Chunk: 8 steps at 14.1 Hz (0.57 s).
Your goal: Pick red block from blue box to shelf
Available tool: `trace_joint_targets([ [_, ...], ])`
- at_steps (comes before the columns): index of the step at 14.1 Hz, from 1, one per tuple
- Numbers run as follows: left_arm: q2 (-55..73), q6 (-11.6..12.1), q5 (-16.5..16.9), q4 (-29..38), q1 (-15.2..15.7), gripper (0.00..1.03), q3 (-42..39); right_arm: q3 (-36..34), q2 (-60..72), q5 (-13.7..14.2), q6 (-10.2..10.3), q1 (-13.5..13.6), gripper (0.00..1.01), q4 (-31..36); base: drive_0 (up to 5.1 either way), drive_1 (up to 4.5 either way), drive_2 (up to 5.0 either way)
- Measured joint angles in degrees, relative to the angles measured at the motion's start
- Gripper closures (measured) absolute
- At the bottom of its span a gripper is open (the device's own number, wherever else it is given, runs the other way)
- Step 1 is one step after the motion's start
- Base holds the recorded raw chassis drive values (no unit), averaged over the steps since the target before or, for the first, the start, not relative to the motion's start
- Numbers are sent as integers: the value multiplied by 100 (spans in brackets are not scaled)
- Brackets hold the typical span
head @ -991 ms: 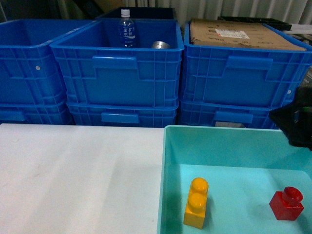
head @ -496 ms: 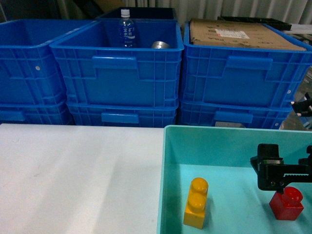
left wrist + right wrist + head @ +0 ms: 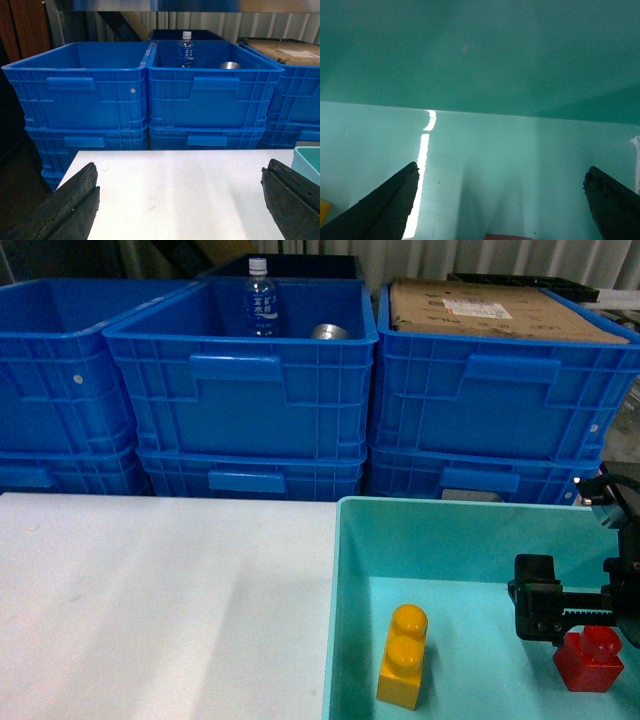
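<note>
Right gripper (image 3: 585,612): black, lowered inside the blue box (image 3: 352,570), reaching in from that box's right side. Its visible finger (image 3: 535,610) stands just left of the red block (image 3: 589,659), and a toothed bar runs rightward from it above the block. In the right wrist view the two fingertips sit far apart at the lower corners, jaws wide, nothing between them but the turquoise floor and the far wall of the box (image 3: 480,50); a sliver of the red block (image 3: 509,237) shows at the bottom edge, centred between the tips and untouched.

Red block: single-stud brick, upright on the floor of the blue box near its right end.

Yellow brick (image 3: 404,656): two studs, on the box floor, well left of the red block, near the left wall.

Left gripper (image 3: 180,200): held above the white table (image 3: 175,185), left of the blue box's corner (image 3: 309,162); fingers spread wide and empty.

Dark blue crates (image 3: 240,380): stacked behind the table, one holding a water bottle (image 3: 260,300) and a metal bowl (image 3: 330,332); another, behind the blue box, topped with cardboard (image 3: 490,310).
</note>
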Motion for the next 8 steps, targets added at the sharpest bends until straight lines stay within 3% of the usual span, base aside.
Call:
trace_joint_targets([
  [8, 0, 0, 0, 0, 0, 5, 0, 105, 645, -17, 39, -94, 3, 299, 0, 0, 0],
])
